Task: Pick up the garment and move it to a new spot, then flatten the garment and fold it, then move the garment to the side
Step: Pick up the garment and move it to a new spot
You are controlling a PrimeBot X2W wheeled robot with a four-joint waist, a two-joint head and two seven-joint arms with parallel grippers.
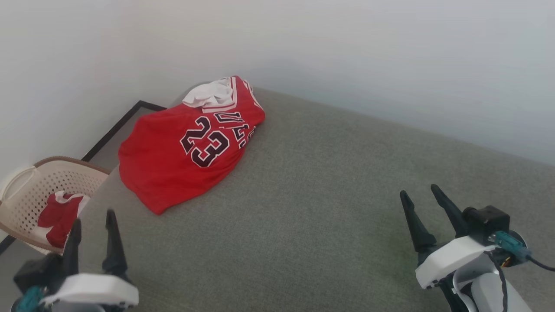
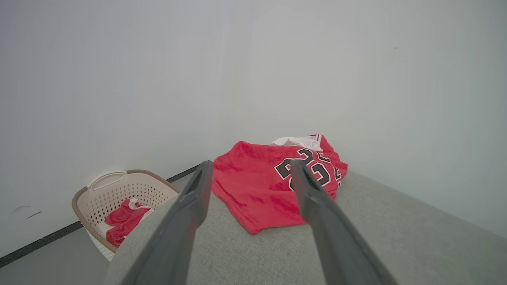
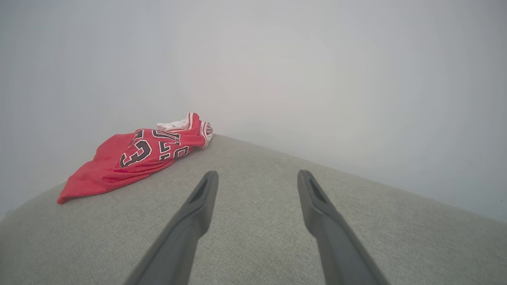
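Left gripper (image 1: pixel 93 216) and right gripper (image 1: pixel 419 190): fingers spread, empty.
Both hover over the cushion's (image 1: pixel 325 216) near edge. Garment (image 1: pixel 173 160) lies crumpled at its far left. Basket (image 1: pixel 56 177), further left, holds red cloth (image 1: pixel 58 216).

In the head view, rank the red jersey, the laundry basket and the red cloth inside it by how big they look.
Largest: red jersey.
Then laundry basket, partly hidden by the grey surface.
Smallest: red cloth.
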